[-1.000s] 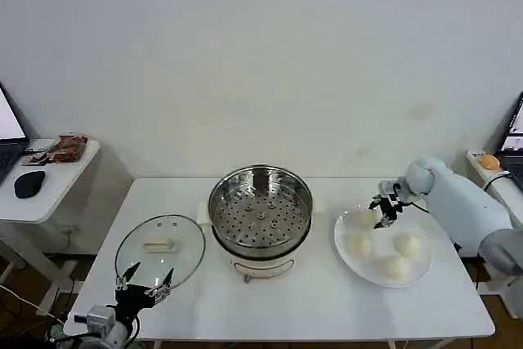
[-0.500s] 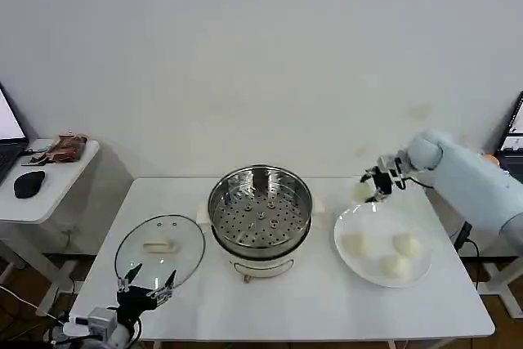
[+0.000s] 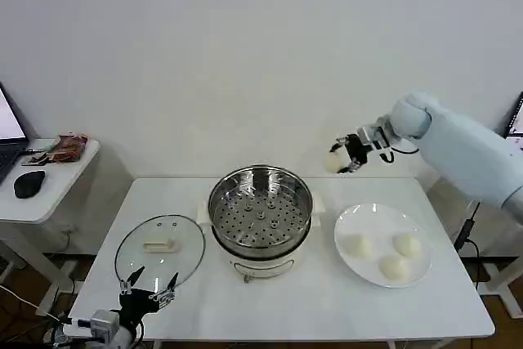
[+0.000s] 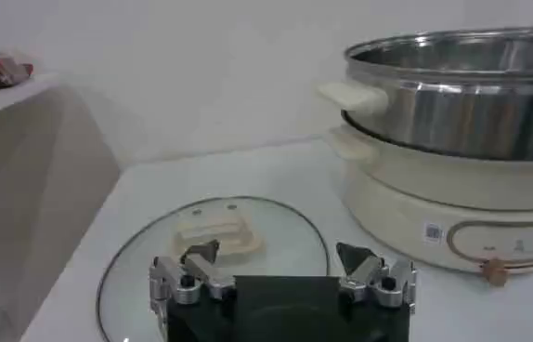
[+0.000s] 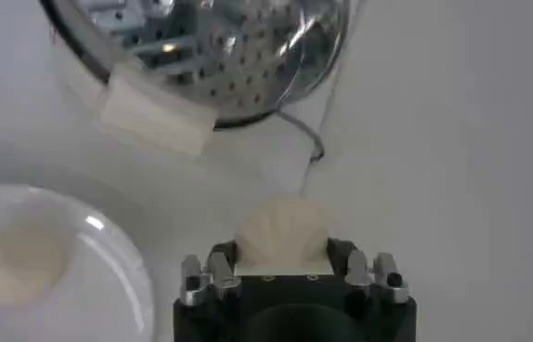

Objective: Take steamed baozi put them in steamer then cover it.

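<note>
My right gripper [image 3: 343, 155] is shut on one cream-white baozi [image 3: 334, 161], held in the air above the table, to the right of the steamer [image 3: 260, 206] and behind the plate. That baozi [image 5: 280, 230] sits between the right gripper [image 5: 282, 262] jaws in the right wrist view, with the steamer [image 5: 220, 46] below and ahead. Three more baozi [image 3: 358, 244] [image 3: 406, 243] [image 3: 395, 266] lie on the white plate [image 3: 377, 218]. The steamer's perforated basket holds nothing. The glass cover [image 3: 159, 248] with its white handle lies flat at the table's left. My left gripper [image 3: 147, 291] hangs open over its near edge; in its wrist view the left gripper [image 4: 278, 257] is above the cover [image 4: 213, 251].
A side table [image 3: 49, 181] at the far left carries a black mouse [image 3: 29, 184] and a snack packet [image 3: 65, 148]. The white electric pot base [image 4: 452, 218] sits under the steamer. Bare table lies in front of the pot and plate.
My right gripper lifted one baozi off the plate and carried it up and leftward toward the steamer. The plate now holds three. The left arm stayed put.
</note>
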`<state>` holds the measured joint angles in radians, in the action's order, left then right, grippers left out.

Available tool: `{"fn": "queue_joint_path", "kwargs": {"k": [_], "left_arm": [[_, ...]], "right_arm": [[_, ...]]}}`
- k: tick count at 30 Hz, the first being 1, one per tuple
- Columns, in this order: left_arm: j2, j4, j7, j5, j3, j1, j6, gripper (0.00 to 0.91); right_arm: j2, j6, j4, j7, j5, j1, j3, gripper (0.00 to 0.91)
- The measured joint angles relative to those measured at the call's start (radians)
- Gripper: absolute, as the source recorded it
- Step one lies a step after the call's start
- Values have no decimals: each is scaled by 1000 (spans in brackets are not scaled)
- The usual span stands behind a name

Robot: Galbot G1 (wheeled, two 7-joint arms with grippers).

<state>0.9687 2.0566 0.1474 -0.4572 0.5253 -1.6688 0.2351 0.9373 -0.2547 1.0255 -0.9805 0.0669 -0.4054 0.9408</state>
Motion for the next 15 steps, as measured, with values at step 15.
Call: {"fn": "queue_joint_path", "kwargs": {"k": [15], "left_arm": [[8,12,4,-2,6,-10,-1,907]], "right_arm": [[166,-214,-62,55,-18,-44,84,675]]}}
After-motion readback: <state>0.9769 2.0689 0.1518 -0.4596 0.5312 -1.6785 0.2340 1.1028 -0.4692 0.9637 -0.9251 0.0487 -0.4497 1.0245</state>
